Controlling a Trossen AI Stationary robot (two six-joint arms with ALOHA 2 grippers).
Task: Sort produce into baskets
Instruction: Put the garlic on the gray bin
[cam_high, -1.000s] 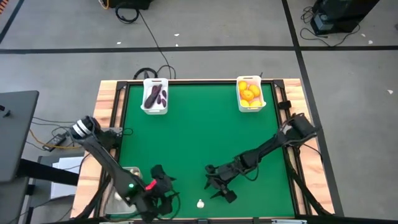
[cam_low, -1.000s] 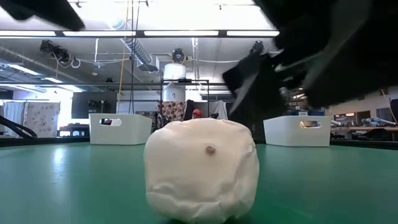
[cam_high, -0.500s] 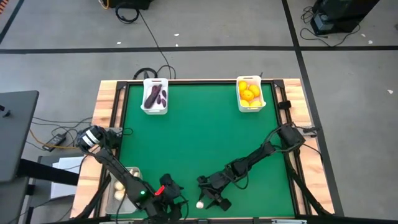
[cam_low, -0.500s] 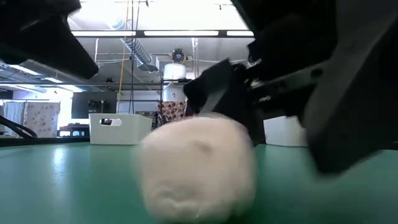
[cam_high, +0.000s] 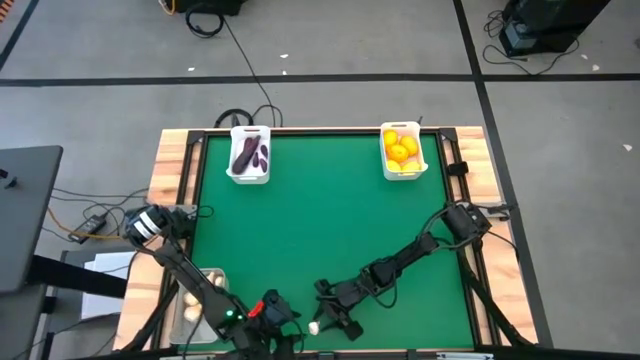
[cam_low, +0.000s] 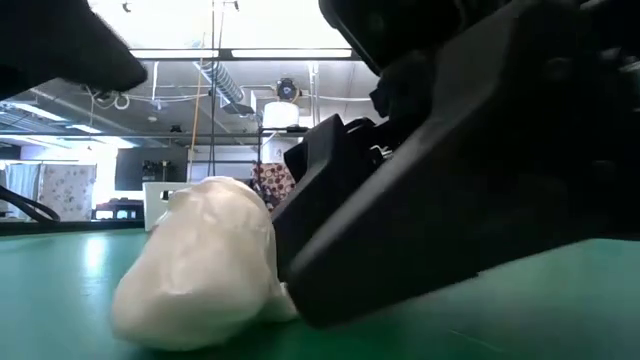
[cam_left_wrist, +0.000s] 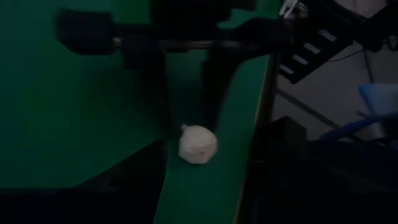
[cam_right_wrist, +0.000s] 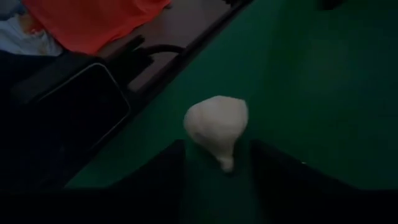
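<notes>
White garlic bulb (cam_right_wrist: 216, 126) sits tilted between the right gripper (cam_high: 322, 325)'s parted jaws near the table's near edge; uneven closing could seemingly squirt it off.

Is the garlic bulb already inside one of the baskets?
No, the garlic bulb lies on the green table at its near edge, between the right gripper's fingers.
</notes>
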